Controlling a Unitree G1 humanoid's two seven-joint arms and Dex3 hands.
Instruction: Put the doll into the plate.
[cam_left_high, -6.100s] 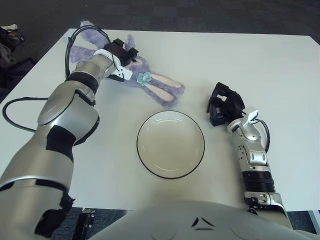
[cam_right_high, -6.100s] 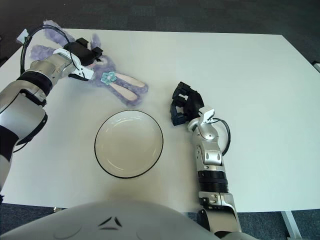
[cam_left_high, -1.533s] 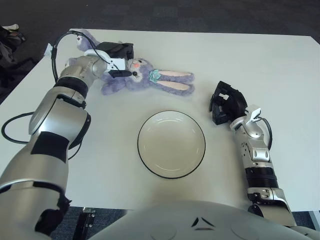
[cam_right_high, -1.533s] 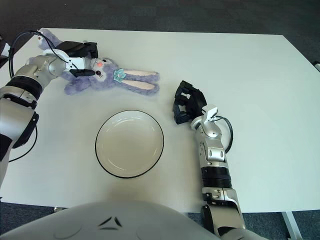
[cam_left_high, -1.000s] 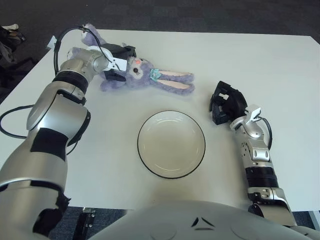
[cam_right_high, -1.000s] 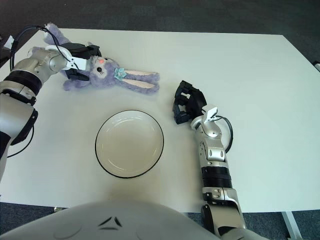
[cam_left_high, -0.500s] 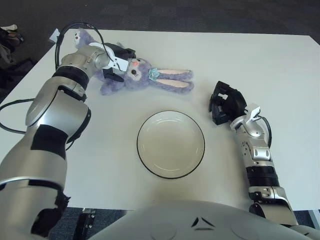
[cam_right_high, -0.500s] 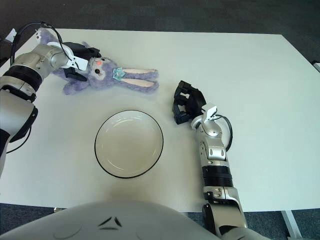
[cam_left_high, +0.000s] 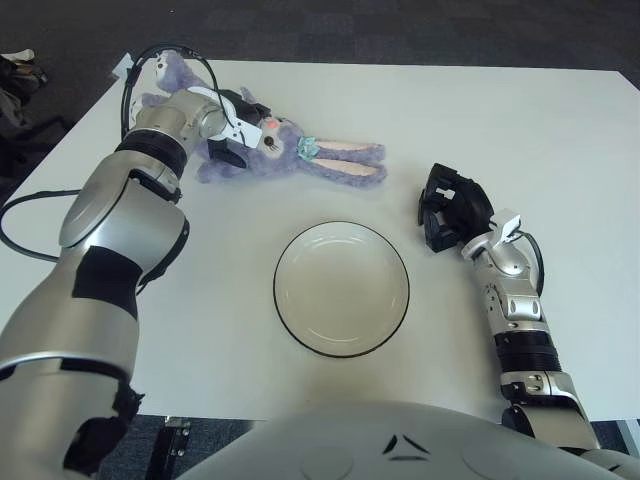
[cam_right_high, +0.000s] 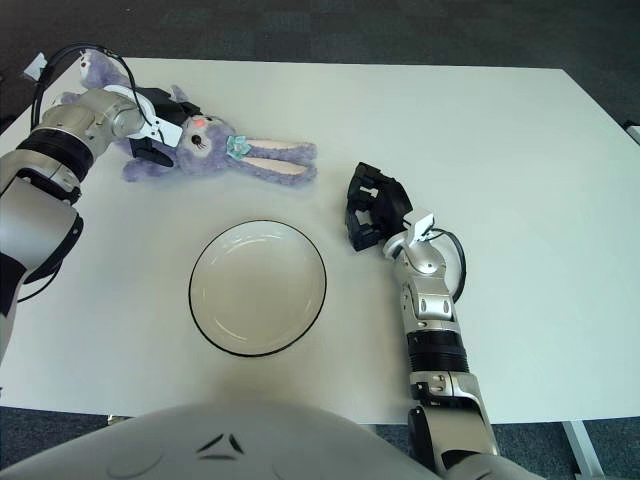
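Left eye view: purple plush bunny doll (cam_left_high: 290, 160) lay on the white table (cam_left_high: 560, 130), beyond the empty black-rimmed plate (cam_left_high: 342, 289) and apart from it. Left hand (cam_left_high: 238, 133) sat on the doll's body just left of its head, fingers spread wide. Right hand (cam_left_high: 452, 208) rested on the table right of the plate, fingers curled, holding nothing.

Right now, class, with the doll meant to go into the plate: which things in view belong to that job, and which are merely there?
Belongs to the job:
- purple bunny doll
- empty plate
- left hand, at the doll's head

Merely there:
- right hand, idle beside the plate
- white table
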